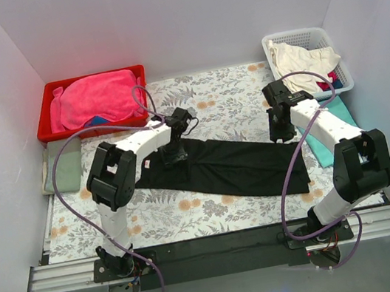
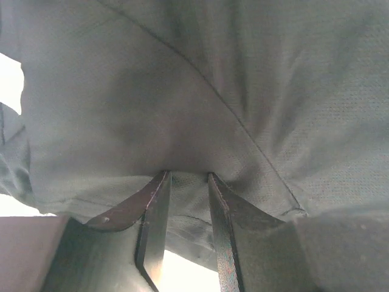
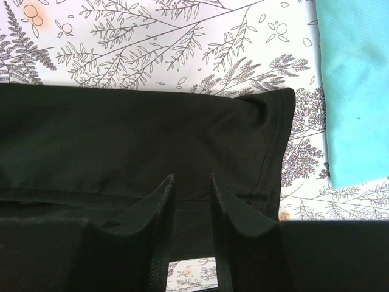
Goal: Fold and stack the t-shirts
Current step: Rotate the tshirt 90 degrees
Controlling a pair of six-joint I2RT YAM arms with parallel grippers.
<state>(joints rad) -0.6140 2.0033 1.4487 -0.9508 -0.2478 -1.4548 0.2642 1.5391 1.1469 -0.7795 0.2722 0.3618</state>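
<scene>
While the black t-shirt [image 1: 236, 165] lies folded into 1 long strip, the left gripper [image 2: 189, 175] is open over its left part and the right gripper [image 3: 192, 177] hovers open above its right end, near the teal t-shirt [image 3: 352, 91].

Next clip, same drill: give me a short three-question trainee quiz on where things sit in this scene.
1. True or false: both grippers are at the same end of the black t-shirt.
2. What lies on the table just beyond the black t-shirt's right end? A) a teal t-shirt B) a yellow sponge C) a cardboard box
3. Fill in: the white basket stands at the table's far ___ corner.
Key: 1 false, the left gripper is at its left end and the right gripper at its right end; 2 A; 3 right.
</scene>
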